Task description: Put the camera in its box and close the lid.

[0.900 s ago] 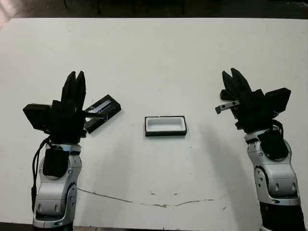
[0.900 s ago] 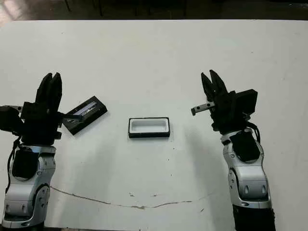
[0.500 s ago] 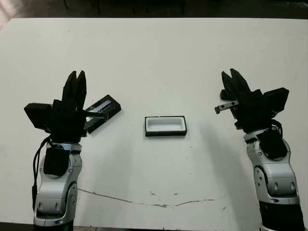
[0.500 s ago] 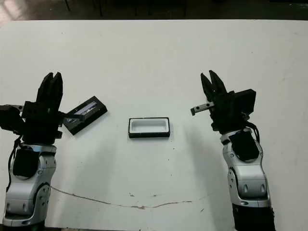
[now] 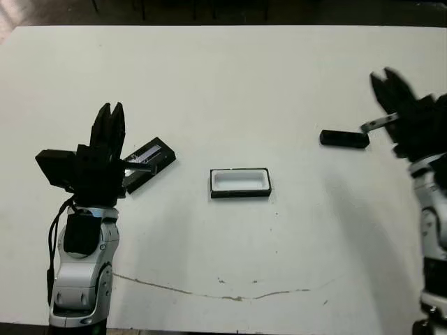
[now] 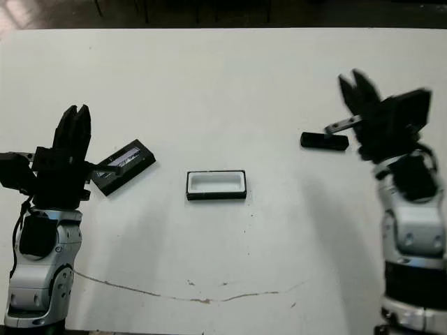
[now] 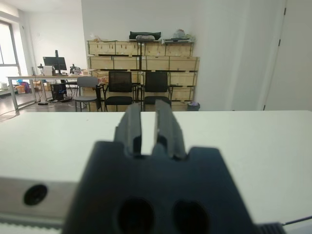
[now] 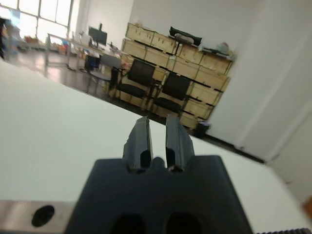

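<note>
The box (image 5: 240, 182) lies uncovered at the table's middle, its white lining showing and nothing in it. The lid (image 5: 149, 160), a black slab with a shiny stripe, rests at an angle to its left, partly behind my left gripper (image 5: 111, 108). That gripper hovers raised, shut and holding nothing. The camera (image 5: 344, 139), a slim black bar, lies flat to the right of the box. My right gripper (image 5: 383, 75) is raised just right of and beyond the camera, shut and holding nothing. In both wrist views the fingers (image 7: 131, 129) (image 8: 141, 141) point over bare table.
A thin brown crack line (image 5: 223, 296) runs along the table near its front edge. The table's far edge (image 5: 223, 26) meets dark floor. Beyond it the wrist views show black chairs (image 7: 119, 90) and stacked wooden crates (image 8: 195, 63).
My right arm has swung out to the right, and the camera it was hiding now shows on the table. The left arm, lid and box have not moved.
</note>
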Robot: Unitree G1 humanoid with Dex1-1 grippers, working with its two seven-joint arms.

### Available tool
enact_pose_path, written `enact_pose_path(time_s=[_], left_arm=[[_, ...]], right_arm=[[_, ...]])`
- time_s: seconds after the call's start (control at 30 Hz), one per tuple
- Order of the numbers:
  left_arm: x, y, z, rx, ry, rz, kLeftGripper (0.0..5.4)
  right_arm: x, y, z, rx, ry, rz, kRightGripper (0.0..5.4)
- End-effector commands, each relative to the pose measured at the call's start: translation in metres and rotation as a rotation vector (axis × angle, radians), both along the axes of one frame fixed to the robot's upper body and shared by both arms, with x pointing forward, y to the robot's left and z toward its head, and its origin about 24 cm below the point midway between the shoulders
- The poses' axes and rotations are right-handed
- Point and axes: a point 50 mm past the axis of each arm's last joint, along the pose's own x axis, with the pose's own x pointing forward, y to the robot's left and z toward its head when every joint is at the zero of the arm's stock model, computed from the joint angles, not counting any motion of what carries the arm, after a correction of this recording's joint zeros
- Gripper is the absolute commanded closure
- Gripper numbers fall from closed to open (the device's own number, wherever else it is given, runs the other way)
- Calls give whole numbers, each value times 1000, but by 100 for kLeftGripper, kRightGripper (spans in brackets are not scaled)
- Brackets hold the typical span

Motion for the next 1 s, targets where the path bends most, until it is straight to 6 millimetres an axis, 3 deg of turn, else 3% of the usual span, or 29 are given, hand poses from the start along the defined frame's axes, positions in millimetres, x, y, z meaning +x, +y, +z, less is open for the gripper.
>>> enact_pose_path(time_s=[0.03, 0.3, 0.5, 0.7, 1.0], left_arm=[[-1, 5, -3, 35, 19, 15, 538], [0, 8, 0, 49, 16, 12, 538], [1, 9, 0, 53, 23, 12, 538], [1, 11, 0, 57, 28, 11, 538], [0, 12, -2, 69, 34, 11, 538]], right_arm=[[10, -17, 17, -139, 11, -50, 540], [43, -40, 41, -343, 152, -51, 540], [66, -42, 25, -507, 393, -25, 540], [79, -39, 6, -710, 742, -72, 540], [86, -29, -19, -803, 796, -137, 540]])
